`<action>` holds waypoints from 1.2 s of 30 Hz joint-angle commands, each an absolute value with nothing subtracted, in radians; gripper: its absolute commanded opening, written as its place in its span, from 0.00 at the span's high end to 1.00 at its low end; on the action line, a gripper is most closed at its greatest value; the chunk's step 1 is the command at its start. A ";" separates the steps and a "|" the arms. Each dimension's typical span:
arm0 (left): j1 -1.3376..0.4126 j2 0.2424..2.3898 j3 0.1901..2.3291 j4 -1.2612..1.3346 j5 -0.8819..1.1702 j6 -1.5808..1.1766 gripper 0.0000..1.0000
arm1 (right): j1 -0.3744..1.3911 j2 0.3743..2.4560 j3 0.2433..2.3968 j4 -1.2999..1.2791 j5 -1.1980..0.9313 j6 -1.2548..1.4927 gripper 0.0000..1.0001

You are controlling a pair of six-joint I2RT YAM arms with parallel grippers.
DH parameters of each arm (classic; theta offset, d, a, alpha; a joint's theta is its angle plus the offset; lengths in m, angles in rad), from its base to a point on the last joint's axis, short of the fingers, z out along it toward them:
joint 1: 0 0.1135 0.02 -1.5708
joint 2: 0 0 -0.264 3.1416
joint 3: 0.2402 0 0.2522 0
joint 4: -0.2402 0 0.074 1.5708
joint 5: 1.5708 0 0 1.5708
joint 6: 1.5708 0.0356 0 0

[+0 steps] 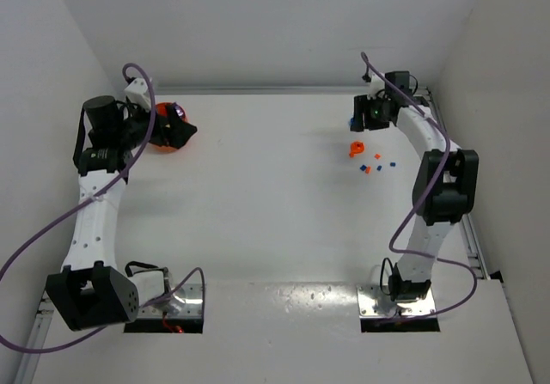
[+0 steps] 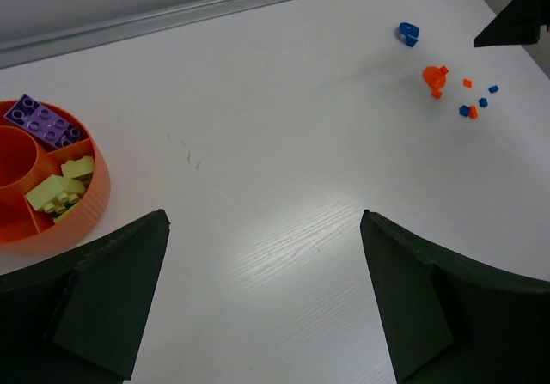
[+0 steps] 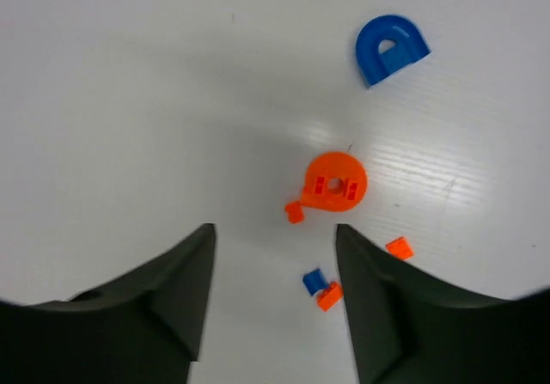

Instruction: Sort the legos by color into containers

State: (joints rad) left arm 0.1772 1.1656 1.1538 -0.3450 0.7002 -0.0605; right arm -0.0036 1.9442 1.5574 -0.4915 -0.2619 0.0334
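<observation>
Sorting status: the orange bowl (image 2: 89,197) sits at the far left of the table (image 1: 275,195). It's round with dividers inside and a round cup in the middle. One section has a flat purple brick (image 2: 45,122), studs up, and the next one has a few yellow-green bricks (image 2: 56,191) piled together.

The loose legos are way over at the far right:
- a blue arch piece (image 3: 391,49)
- an orange round piece (image 3: 335,182) with a tiny orange bit (image 3: 295,213) touching its edge
- nearer in, a tiny blue bit (image 3: 314,281) right against another orange one (image 3: 328,296)

The left gripper (image 2: 265,229) is spread wide with nothing in it, just beside the bowl. The right gripper (image 3: 273,234) hangs over the loose pile, fingers apart, gripping nothing. The blue and orange bits lie on the table in the gap between them.

Hard to see:
- The left wrist view cuts off the bowl's left side, so I can't tell what's in the remaining sections.
- From the top camera the left gripper covers part of the bowl, and the small bits are just specks I can't count.
</observation>
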 commanded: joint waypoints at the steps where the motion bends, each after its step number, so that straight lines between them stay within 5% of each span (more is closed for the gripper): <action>1: 0.160 1.180 1.149 -0.291 0.726 -0.057 0.00 | -0.005 2.004 1.607 -0.434 -0.195 0.054 0.37; 4: 0.160 1.180 1.149 -0.291 0.706 -0.066 0.00 | -0.005 2.081 1.707 -0.430 -0.175 0.080 0.26; 12: 0.150 1.189 1.169 -0.291 0.676 -0.066 0.00 | -0.005 2.341 2.035 -0.455 -0.112 0.090 0.22; 36: 0.150 1.252 1.198 -0.282 0.658 -0.077 0.00 | -0.005 2.473 2.063 -0.391 -0.026 0.103 0.17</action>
